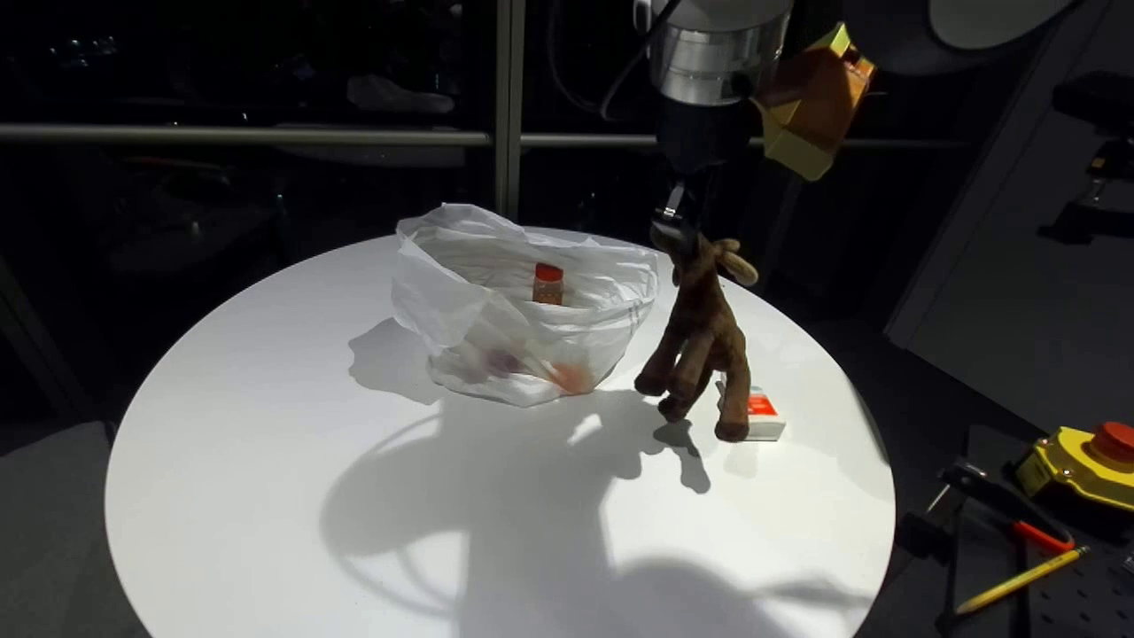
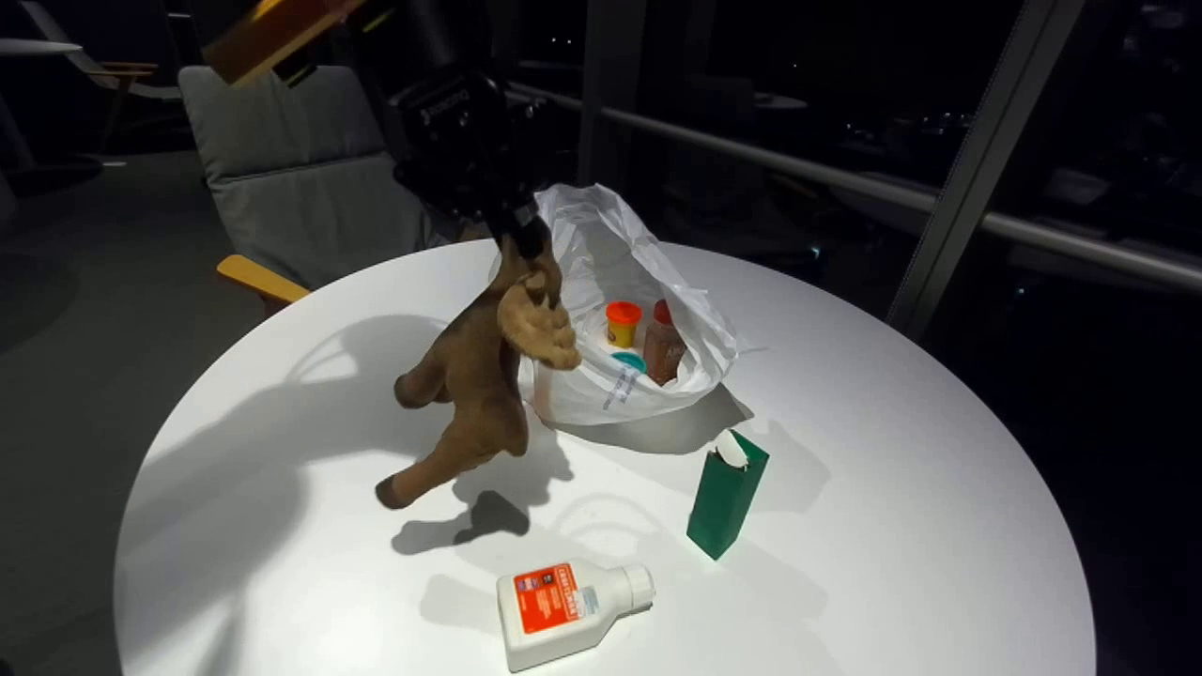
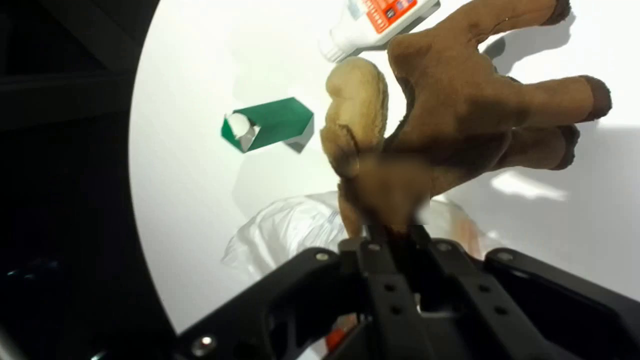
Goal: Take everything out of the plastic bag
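Note:
The white plastic bag (image 1: 523, 346) stands open on the table; it also shows in an exterior view (image 2: 601, 399) and in the wrist view (image 3: 285, 230). Inside are a brown bottle with a red cap (image 2: 663, 355), a small yellow tub with an orange lid (image 2: 623, 326) and something with a teal lid (image 2: 629, 361). My gripper (image 2: 528, 242) is shut on the head end of a brown plush moose (image 2: 484, 376). The moose hangs above the table in front of the bag, legs downward, and fills much of the wrist view (image 3: 450, 95).
On the round white table (image 1: 248, 496) lies a white bottle with a red label (image 2: 563, 610). A torn-open green box (image 2: 725, 498) stands beyond it near the bag. A grey chair (image 2: 282, 160) and a window rail (image 1: 266, 136) are behind the table.

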`<state>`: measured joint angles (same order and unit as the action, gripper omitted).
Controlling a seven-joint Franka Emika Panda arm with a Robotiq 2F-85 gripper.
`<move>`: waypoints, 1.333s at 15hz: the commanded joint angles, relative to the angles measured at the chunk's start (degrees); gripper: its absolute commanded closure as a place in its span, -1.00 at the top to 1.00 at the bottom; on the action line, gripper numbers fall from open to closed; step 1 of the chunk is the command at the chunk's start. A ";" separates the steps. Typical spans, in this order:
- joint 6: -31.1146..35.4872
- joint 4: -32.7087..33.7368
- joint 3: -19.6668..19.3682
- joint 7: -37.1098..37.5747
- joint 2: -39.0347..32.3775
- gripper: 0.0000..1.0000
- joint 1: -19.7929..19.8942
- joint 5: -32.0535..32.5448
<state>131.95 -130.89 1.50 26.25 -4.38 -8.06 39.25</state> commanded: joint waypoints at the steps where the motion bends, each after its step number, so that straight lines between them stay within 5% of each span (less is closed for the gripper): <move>1: -0.30 1.82 0.87 -10.71 -5.71 -0.82 1.76 -9.02; 6: -4.96 7.25 0.04 -17.31 -14.79 -0.83 2.06 -17.04; 7: -5.89 8.28 -0.05 -18.44 -15.82 -0.25 2.19 -17.85; 8: -6.70 9.04 -0.16 -18.51 -16.04 -0.24 2.13 -18.46; 16: -6.28 12.96 -0.07 -17.69 -11.27 0.93 2.37 -22.14; 20: -0.14 16.45 -0.44 -13.49 -12.96 1.00 2.86 -27.60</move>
<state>128.17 -116.98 1.09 10.43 -16.21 -6.01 15.63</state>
